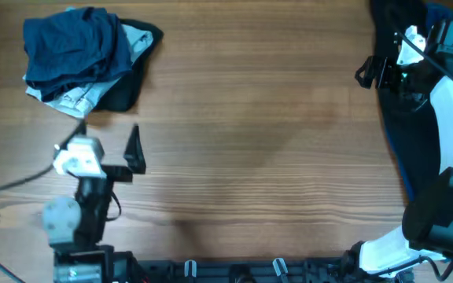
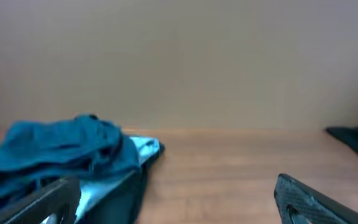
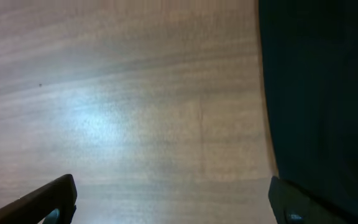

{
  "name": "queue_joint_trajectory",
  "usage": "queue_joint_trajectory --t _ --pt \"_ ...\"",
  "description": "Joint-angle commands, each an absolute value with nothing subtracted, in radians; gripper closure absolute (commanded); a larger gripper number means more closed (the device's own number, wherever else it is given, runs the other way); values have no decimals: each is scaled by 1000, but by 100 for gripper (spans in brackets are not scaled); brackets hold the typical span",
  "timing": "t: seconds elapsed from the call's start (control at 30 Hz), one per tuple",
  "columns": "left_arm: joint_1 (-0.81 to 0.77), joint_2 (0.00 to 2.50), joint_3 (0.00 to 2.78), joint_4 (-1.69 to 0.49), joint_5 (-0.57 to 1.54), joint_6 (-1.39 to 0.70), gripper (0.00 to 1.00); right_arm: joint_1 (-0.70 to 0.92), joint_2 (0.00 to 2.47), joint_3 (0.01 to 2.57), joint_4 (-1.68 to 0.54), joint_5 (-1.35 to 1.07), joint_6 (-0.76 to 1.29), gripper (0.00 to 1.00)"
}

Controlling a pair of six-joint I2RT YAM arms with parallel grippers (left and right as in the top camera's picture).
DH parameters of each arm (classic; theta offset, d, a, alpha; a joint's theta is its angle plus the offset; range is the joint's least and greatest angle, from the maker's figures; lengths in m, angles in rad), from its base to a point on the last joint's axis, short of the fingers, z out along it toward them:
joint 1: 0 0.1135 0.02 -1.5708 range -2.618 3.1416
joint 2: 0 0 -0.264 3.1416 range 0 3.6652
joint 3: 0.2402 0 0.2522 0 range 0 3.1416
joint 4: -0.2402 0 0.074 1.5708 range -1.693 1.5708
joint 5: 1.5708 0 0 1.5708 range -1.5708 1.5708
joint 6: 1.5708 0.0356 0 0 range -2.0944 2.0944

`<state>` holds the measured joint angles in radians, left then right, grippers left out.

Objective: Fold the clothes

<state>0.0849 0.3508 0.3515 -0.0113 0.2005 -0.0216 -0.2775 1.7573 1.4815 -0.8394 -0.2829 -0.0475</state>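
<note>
Both wide open w/ nothing held: left end effector (image 1: 108, 140) nr clothes pile (image 1: 85, 55), far-left of table (image 1: 250, 141); right end effector (image 3: 173, 202) beside dark garment (image 3: 322, 93) at right edge.

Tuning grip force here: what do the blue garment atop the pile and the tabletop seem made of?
Blue garment: soft matte fabric, going by its crumpled, drooping folds; fibre unclear. Table: wood or wood-look laminate, smooth and slightly glossy, with long grain lines and a pale glare patch.
</note>
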Motion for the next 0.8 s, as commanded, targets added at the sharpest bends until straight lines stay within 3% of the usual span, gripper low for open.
queue_joint_trajectory --t 0.0,0.37,0.77 --pt "80 213 210 -4 212 -42 0 -272 1771 1485 -820 -277 -52 0" --pt "80 15 36 -132 187 -42 0 -273 1771 1485 -819 -277 -52 0" --pt "80 5 36 -128 160 -42 0 -273 1771 1485 -819 -277 -52 0"
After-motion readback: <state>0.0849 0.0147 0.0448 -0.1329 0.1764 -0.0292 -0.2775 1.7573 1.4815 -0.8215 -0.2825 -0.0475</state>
